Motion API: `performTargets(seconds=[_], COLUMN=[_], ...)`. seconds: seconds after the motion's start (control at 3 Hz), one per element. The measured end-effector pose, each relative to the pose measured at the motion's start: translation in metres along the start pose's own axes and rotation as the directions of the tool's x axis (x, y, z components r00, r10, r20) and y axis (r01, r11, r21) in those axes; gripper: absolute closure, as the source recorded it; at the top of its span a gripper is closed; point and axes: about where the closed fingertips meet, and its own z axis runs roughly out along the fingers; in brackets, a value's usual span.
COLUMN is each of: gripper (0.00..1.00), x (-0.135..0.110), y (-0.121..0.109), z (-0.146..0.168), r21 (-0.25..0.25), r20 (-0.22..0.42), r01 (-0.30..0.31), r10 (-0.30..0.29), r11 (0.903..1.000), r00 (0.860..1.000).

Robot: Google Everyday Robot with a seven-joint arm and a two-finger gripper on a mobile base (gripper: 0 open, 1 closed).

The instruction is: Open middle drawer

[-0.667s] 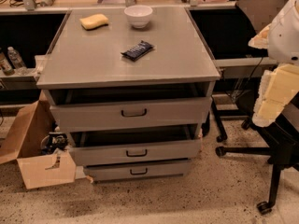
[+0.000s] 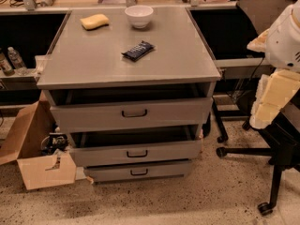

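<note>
The grey cabinet (image 2: 126, 60) has three drawers. The middle drawer (image 2: 103, 154) has a flat grey front with a small dark loop handle (image 2: 137, 153). It stands pulled out a little, with a dark gap above its front. The taller top drawer (image 2: 93, 115) is also out a little. The low bottom drawer (image 2: 112, 172) sits under them. My arm, white and cream, is at the right edge. The gripper end (image 2: 269, 104) hangs to the right of the cabinet, apart from the drawers, higher than the top drawer.
On the cabinet top lie a white bowl (image 2: 139, 16), a yellow sponge (image 2: 94, 21) and a dark snack bar (image 2: 138, 50). An open cardboard box (image 2: 35, 153) sits on the floor at the left. A black chair base with castors (image 2: 262, 172) stands at the right.
</note>
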Motion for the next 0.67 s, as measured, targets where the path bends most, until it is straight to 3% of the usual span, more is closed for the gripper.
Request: performTargets(seconds=[0.33, 0.67], gripper=[0.00, 0.00], x=[0.008, 0.017], y=[0.007, 0.033], z=[0.042, 0.120], r21=[0.013, -0.025], r20=[0.003, 0.010], r01=[0.015, 0.019], r10=[-0.015, -0.019], r11=[0.9998, 0.9995], r00=[1.000, 1.000])
